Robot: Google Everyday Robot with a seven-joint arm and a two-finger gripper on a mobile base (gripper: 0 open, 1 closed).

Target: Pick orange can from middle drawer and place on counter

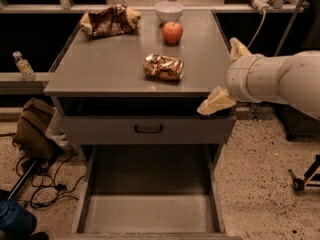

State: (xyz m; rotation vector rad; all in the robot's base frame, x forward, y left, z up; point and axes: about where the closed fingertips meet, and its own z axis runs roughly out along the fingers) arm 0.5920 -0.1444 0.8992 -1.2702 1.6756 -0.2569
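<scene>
**Desk:** Camera view, entry one. The can?

**Operator:** Can (163, 67): on the counter (100, 69), a little toward 4 o'clock from the counter's middle. It appears to lie on its side. The apple (172, 32) is at its 12 o'clock, near but apart, with the bowl (169, 10) beyond that. The bag (109, 20) is at its 10 o'clock, well apart. Nothing touches the can.

**Desk:** Entry two. Gripper?

**Operator:** Gripper (218, 76): at the can's 3 o'clock, by the counter's right edge and apart from the can. I read the fingers as spread wide, one pointing toward 12 and the other toward 7. Nothing is between them.

**Desk:** Entry three. Drawer?

**Operator:** Drawer (150, 211): pulled out at 6 o'clock, floor bare. A shut drawer front (148, 129) with a black handle sits between it and the counter.

**Desk:** Handling notes on the can?

**Operator:** This is my judgement only.
- **Weight and skin:** It looks light and thin-walled. The skin is crumpled and dented, so I expect it to give under a hard squeeze.
- **Surface:** It is shiny, so probably slick against the pads.
- **Stability:** On its side it may roll if nudged.
- **Grip:** I would close across the middle of the body with light force. I would stay off the ends and the loose creases.

**Desk:** Status?

**Operator:** The can is on the counter and free of the gripper, so I judge the placing done.
</scene>
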